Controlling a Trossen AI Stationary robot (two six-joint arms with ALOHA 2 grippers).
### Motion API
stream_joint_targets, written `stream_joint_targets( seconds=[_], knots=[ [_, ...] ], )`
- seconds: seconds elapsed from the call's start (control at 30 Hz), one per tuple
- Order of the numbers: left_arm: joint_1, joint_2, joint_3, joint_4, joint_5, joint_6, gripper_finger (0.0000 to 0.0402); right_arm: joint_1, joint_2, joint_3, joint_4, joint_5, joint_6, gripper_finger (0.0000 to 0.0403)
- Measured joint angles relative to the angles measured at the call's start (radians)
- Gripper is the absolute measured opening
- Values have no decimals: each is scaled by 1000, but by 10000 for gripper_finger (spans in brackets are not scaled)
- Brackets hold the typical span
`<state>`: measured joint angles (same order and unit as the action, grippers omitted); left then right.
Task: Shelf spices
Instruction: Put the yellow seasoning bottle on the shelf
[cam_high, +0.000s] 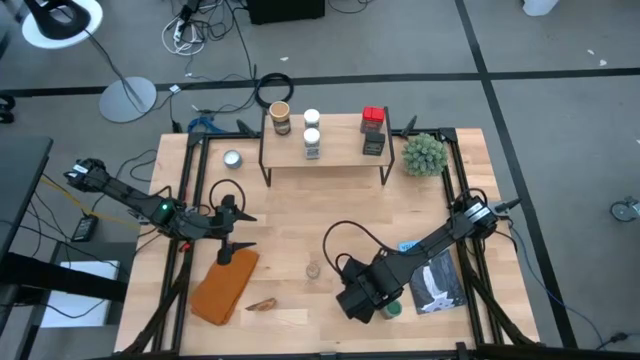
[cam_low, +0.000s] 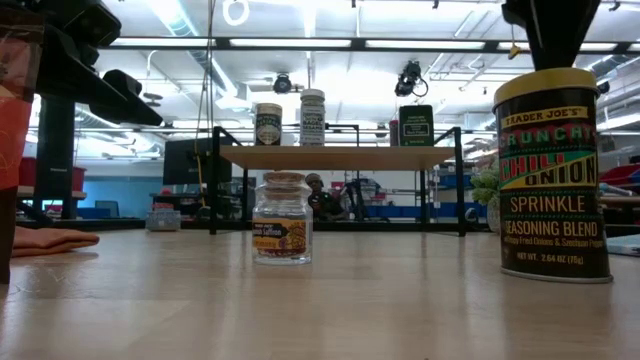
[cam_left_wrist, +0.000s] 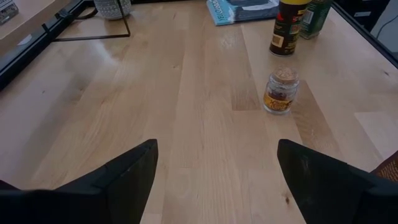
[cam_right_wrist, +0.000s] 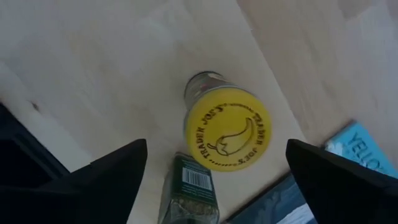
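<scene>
The shelf (cam_high: 325, 150) stands at the table's far side on thin black legs. It carries a tan-topped jar (cam_high: 281, 117), two white-topped jars (cam_high: 312, 131), a red tin (cam_high: 373, 117) and a dark tin (cam_high: 374, 143). A small clear jar (cam_high: 313, 269) (cam_left_wrist: 280, 91) stands alone mid-table. My right gripper (cam_right_wrist: 216, 155) (cam_high: 362, 298) hovers open over the yellow-lidded chili onion jar (cam_right_wrist: 227, 129) (cam_low: 552, 175), a finger on either side, apart from it. A green jar (cam_right_wrist: 189, 193) (cam_high: 392, 308) stands beside that one. My left gripper (cam_left_wrist: 217, 180) (cam_high: 232, 232) is open, left of centre, touching nothing.
An orange cloth (cam_high: 225, 285) lies near the left gripper, with a small brown scrap (cam_high: 262, 304) beside it. A magazine (cam_high: 437, 283) lies at the near right. The flat silver tin (cam_high: 233, 158) sits left of the shelf, and the spiky plant ball (cam_high: 423, 153) sits right of it.
</scene>
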<state>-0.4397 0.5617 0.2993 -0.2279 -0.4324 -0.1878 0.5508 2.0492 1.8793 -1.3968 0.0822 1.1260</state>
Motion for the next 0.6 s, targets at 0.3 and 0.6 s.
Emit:
stream_joint_targets(
  seconds=[0.3, 0.6],
  knots=[
    [0, 0, 0, 1, 0, 0, 335, -2, -10, 0, -27, 22, 16, 375],
    [0, 0, 0, 2, 0, 0, 335, -14, -8, -46, 14, 37, 4, 378]
  ],
)
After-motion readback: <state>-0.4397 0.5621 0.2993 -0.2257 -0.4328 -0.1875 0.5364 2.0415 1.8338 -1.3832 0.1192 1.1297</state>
